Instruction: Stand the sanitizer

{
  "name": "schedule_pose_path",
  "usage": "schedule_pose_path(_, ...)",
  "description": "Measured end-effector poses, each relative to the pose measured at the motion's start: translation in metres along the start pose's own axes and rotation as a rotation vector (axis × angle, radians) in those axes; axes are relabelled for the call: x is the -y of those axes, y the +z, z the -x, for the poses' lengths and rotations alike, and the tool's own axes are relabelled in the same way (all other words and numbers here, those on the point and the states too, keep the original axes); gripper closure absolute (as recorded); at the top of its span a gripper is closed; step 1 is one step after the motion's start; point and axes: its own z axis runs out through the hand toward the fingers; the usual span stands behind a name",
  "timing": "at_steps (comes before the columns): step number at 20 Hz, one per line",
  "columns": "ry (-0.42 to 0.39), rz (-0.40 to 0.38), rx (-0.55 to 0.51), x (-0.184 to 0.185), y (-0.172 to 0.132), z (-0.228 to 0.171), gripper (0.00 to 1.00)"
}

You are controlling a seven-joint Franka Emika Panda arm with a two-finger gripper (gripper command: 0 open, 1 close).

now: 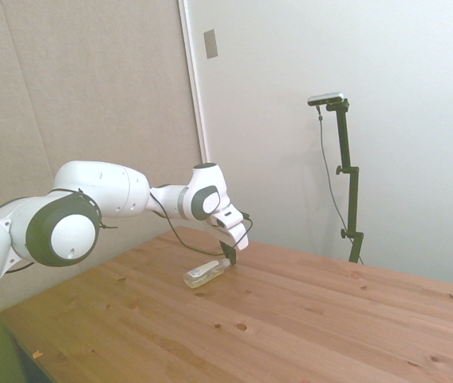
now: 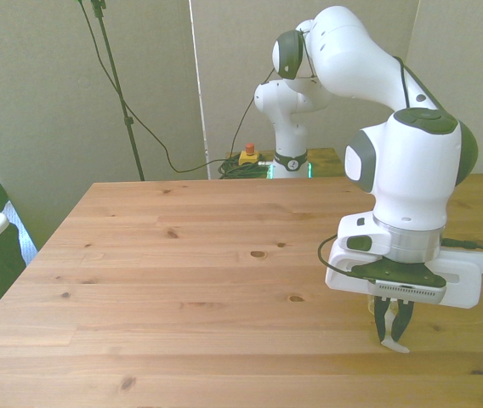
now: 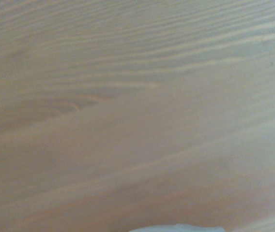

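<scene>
The sanitizer [image 1: 206, 274] lay on its side on the wooden table [image 1: 306, 319], not upright, with its clear body stretched out away from the gripper [image 1: 230, 255] and its narrower cap end directly under the fingertips. In the side view the gripper was tilted down over that cap end, low to the table surface, and appeared to touch the bottle there, though contact could not be confirmed at that size. In the front view the gripper [image 2: 392, 331] pointed straight down at the table [image 2: 182, 280], its two dark fingers drawn close together, with a small whitish piece [image 2: 394, 346] showing at their tips; this looked like the bottle's cap caught between them, so the fingers seemed closed on the sanitizer's cap, with some doubt remaining. The rest of the bottle was hidden behind the gripper in that view. The wrist view was out of focus and showed mostly blurred wood grain, with a pale sliver [image 3: 176, 228] at the frame edge that could not be identified with certainty. A red-and-yellow button unit [image 2: 247, 156] sat well behind the gripper, beside the robot's base [image 2: 291, 161].
</scene>
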Motion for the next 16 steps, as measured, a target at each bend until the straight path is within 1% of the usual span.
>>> schedule_pose_path(7, 0.052, -0.172, -0.101, 0.002, -0.027, -0.003, 1.0)
schedule_pose_path(11, 0.1, -0.276, -0.231, -0.007, -0.045, -0.001, 1.0)
schedule_pose_path(16, 0.157, -0.359, -0.411, -0.023, -0.061, 0.01, 1.0)
